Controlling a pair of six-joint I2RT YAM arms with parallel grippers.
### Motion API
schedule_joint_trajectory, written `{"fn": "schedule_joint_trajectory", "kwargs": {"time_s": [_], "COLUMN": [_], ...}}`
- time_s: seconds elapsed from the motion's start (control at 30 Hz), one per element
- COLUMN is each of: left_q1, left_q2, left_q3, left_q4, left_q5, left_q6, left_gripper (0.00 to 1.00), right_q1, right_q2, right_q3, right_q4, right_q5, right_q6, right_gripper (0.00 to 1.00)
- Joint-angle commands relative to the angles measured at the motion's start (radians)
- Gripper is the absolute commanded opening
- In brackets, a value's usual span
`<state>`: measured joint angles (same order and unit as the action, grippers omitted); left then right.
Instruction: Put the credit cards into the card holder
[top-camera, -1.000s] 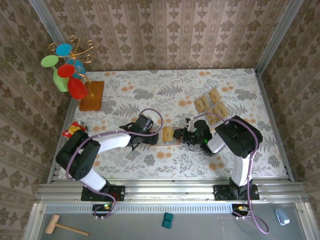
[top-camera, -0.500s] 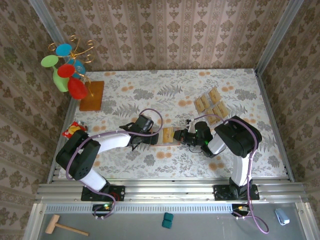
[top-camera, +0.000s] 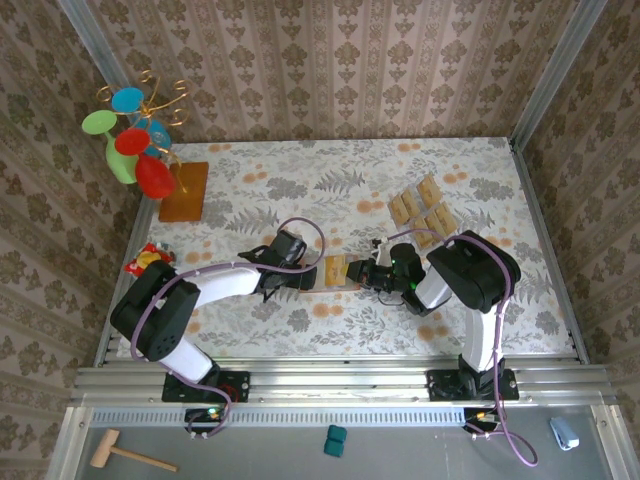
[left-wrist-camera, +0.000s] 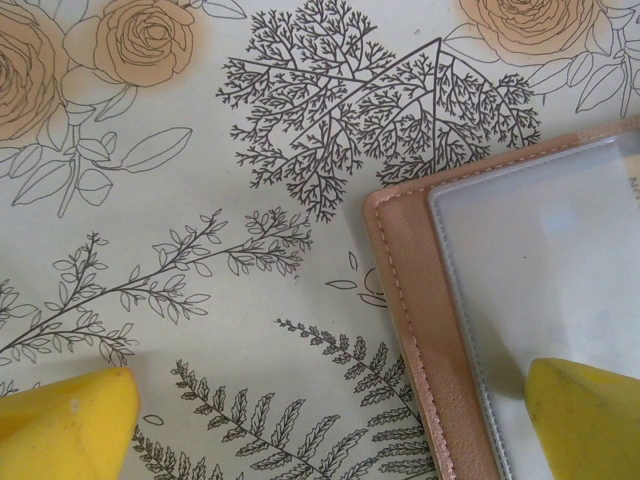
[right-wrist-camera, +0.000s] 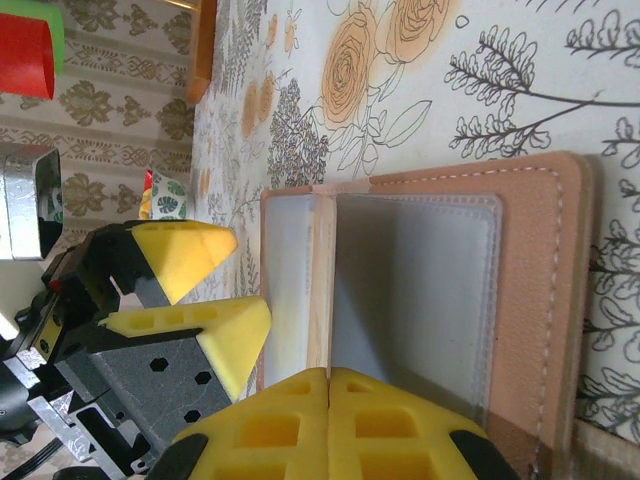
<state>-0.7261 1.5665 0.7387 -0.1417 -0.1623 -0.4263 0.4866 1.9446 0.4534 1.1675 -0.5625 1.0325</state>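
Observation:
The card holder (right-wrist-camera: 530, 300) lies open on the flowered table, its clear pockets facing up; it is also in the left wrist view (left-wrist-camera: 405, 300) and under the grippers from above (top-camera: 340, 288). My right gripper (right-wrist-camera: 329, 372) is shut on one tan credit card (right-wrist-camera: 320, 290), held flat over the holder's middle; from above the card (top-camera: 335, 268) is just left of that gripper (top-camera: 362, 272). My left gripper (left-wrist-camera: 330, 430) is open, one fingertip (left-wrist-camera: 590, 420) resting on the holder's clear pocket and the other on the table. Several more credit cards (top-camera: 423, 212) lie at the back right.
A wooden board (top-camera: 185, 192) carrying a wire stand with coloured cups (top-camera: 132, 140) is at the back left. A small snack packet (top-camera: 146, 260) lies by the left wall. Patterned walls close the table on three sides.
My right gripper has edged slightly left toward the holder with the card in it. The left gripper has stayed where it was.

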Motion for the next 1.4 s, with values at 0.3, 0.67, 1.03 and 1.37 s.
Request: {"fn": "schedule_joint_trajectory", "kwargs": {"time_s": [0.3, 0.67, 1.03, 1.37], "left_q1": [-0.005, -0.004, -0.005, -0.006], "left_q2": [-0.011, -0.013, -0.013, -0.012], "left_q3": [-0.023, -0.023, -0.022, -0.023], "left_q4": [-0.054, -0.056, -0.053, -0.051], "left_q5": [-0.024, -0.025, -0.023, -0.023], "left_q6": [-0.008, -0.008, -0.008, -0.01], "left_gripper": [1.0, 1.0, 1.0, 1.0], "right_q1": [0.014, 0.013, 0.012, 0.013], "right_q2": [0.051, -0.008, -0.028, -0.003], "right_q3": [0.009, -0.043, -0.026, 0.006], "right_q4": [-0.052, -0.101, -0.212, -0.26], "right_q5": [-0.006, 0.055, 0.029, 0.011], "right_q6": [-0.008, 0.016, -0.011, -0.005], "right_gripper": [0.0, 0.0, 0.0, 0.0]}}
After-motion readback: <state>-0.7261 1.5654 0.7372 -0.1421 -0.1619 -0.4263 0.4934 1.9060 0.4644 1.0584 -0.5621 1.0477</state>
